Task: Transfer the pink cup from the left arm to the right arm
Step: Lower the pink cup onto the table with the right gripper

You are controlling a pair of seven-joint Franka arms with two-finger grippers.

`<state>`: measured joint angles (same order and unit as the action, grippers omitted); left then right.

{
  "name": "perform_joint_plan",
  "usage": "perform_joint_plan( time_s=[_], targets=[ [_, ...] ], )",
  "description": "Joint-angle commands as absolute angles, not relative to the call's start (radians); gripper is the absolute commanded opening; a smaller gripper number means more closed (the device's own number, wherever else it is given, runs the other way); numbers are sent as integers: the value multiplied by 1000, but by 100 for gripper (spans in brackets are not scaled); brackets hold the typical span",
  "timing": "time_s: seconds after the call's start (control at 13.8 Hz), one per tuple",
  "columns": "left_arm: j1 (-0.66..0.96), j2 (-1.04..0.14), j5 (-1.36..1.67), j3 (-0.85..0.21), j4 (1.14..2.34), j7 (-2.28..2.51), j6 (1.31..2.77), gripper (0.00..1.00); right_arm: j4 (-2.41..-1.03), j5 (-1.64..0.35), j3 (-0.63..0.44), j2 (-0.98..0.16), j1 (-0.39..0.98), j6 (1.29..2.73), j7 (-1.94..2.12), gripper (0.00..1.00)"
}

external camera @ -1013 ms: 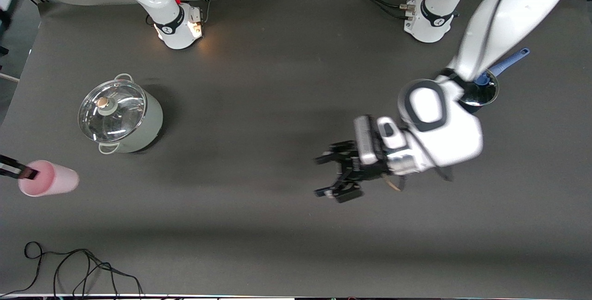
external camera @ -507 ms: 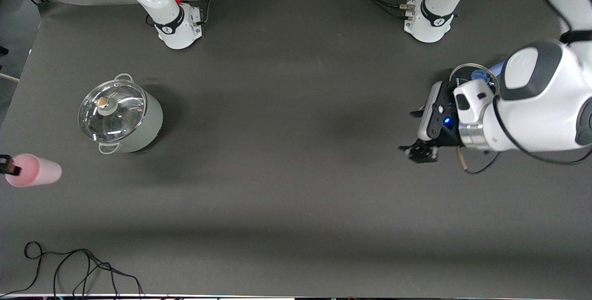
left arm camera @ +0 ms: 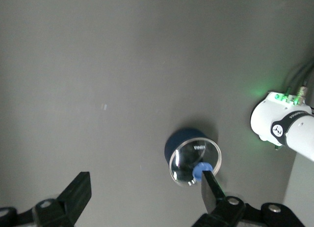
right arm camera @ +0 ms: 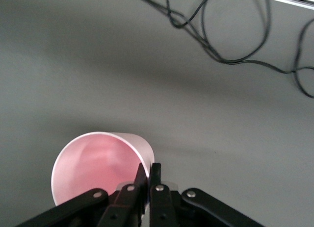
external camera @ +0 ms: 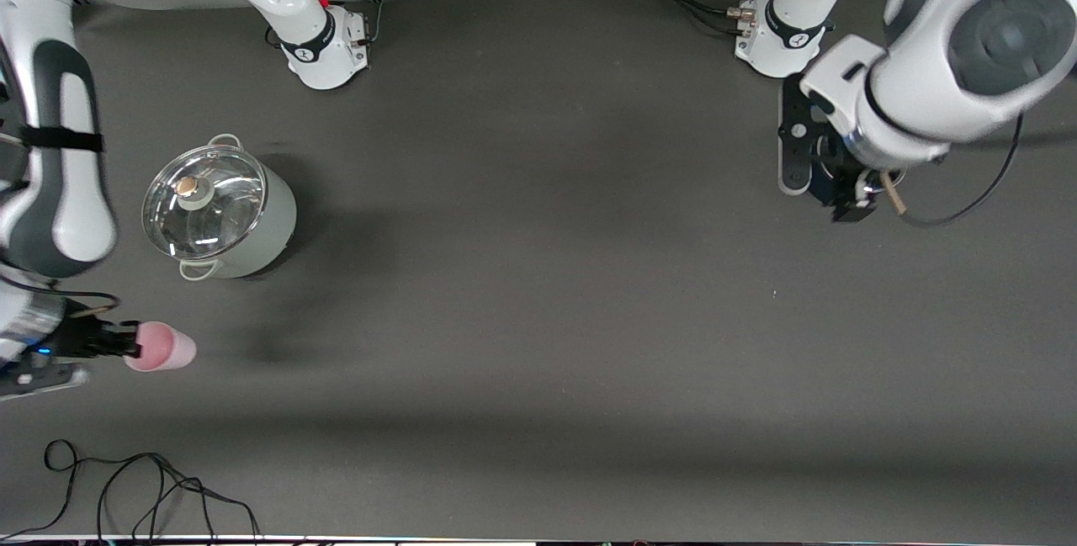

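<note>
Right gripper point(external camera: 126, 344): jaws pinched tight on the rim wall of the small pale-pink tapered plastic cup point(external camera: 160, 347), one finger inside the mouth, one outside, as seen in the right wrist view point(right arm camera: 98, 173). Cup carried on its side above the dark grey desk point(external camera: 538, 319) at the right arm's end, long axis running 9 to 3 on the front view's clock, base toward 3, mouth toward the jaws at 9. At about 1 o'clock from the cup, a lidded grey-green steel pot point(external camera: 220, 214) on the desk.

Left gripper point(external camera: 846, 197): jaws spread wide, holding nothing, hanging well apart from the cup, over a small dark-blue glass-lidded pan point(left arm camera: 191, 156). Handover made; right arm plainly the nearer.
</note>
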<state>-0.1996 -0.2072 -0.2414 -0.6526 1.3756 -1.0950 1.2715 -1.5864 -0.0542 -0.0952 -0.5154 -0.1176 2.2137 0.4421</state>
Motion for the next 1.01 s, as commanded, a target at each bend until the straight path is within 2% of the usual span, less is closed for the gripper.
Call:
perform_joint_plan(
  time_s=[0.0,0.22,0.43,0.51,0.65,0.72,0.8,0.94],
  targets=[
    [-181,-181,-290,-635,1378,-764,1261,100,-1655,-109,-95,-560,-117,2336,538,0],
    [-184,-205,-345,-629,1376,-524,1285,100,-1646,-115,-92,-644,-118,2406,580,0],
    [-199,-227,-339,-624,1376,-286,1290,100,-1644,-115,-75,-661,-120,2427,578,0],
    [-216,-235,-315,-626,1374,-206,1296,100,-1644,-115,-75,-660,-120,2425,578,9],
    [-268,-247,-165,-626,1374,-24,1334,100,-1644,-115,-75,-655,-121,2421,569,51],
    [-291,-247,-117,-626,1376,59,1362,100,-1644,-115,-75,-652,-124,2418,569,82],
    [-293,-247,-112,-626,1376,69,1361,100,-1644,-115,-75,-650,-127,2416,569,99],
    [-295,-255,-127,-623,1381,69,1355,100,-1644,-115,-75,-647,-129,2401,569,99]
  ],
)
